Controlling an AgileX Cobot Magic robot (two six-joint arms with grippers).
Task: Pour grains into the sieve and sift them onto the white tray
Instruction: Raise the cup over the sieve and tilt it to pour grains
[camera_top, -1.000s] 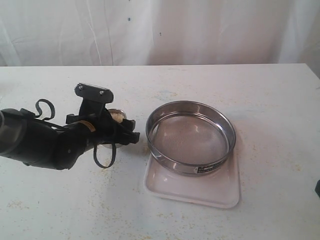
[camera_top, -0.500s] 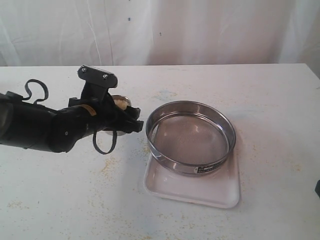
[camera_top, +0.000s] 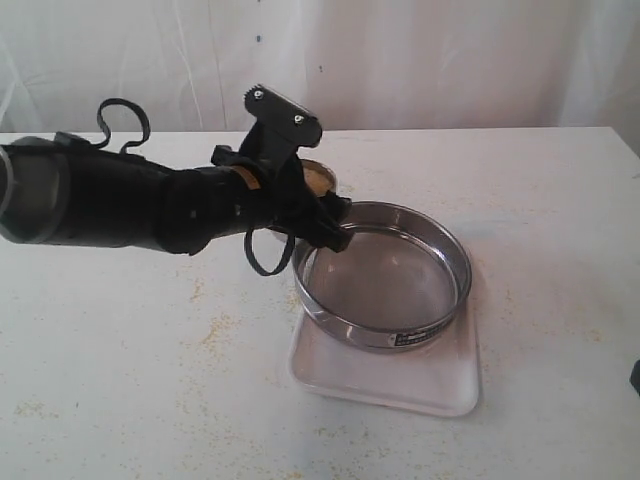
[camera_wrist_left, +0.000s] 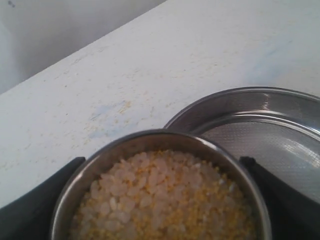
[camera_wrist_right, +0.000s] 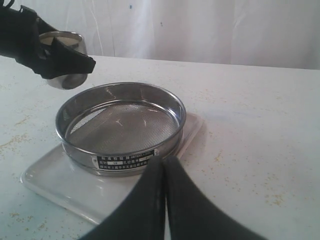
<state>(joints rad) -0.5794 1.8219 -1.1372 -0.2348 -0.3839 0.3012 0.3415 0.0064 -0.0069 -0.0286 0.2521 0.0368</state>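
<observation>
The sieve (camera_top: 385, 275) serves as the landmark, standing on a broad white bench (camera_top: 150, 400) with a matte, lightly mottled top. Behind the sieve hangs a white fabric backdrop (camera_top: 400, 60) with soft vertical folds. A thick black left arm (camera_top: 100, 205) with looping cables reaches in toward the sieve's far left rim. Directly under the sieve lies the white tray (camera_top: 380, 380), a shallow, smooth plastic rectangle with rounded corners; its edge shows past the sieve mostly on the near side.

The sieve itself is a wide, shallow ring of polished steel with a fine grey mesh floor and a small dark label (camera_wrist_right: 125, 161) on its near wall. The left end effector (camera_top: 315, 205) has its dark fingers (camera_wrist_left: 30, 210) spread wide around a small rounded steel cup (camera_wrist_right: 67, 82), gripping it on opposite sides. The cup hangs clear of the bench, just beside and above the sieve's far left rim, its mouth close to level.

The right end effector (camera_wrist_right: 163, 162) sits off to the right of the sieve, well above the bench, its two black fingers pressed together on nothing.

The grains (camera_wrist_left: 160, 200) fill the cup: pale whitish oval kernels mixed with tiny golden-yellow granules. Sparse yellowish specks (camera_top: 215, 330) dot the bench left of the sieve.
</observation>
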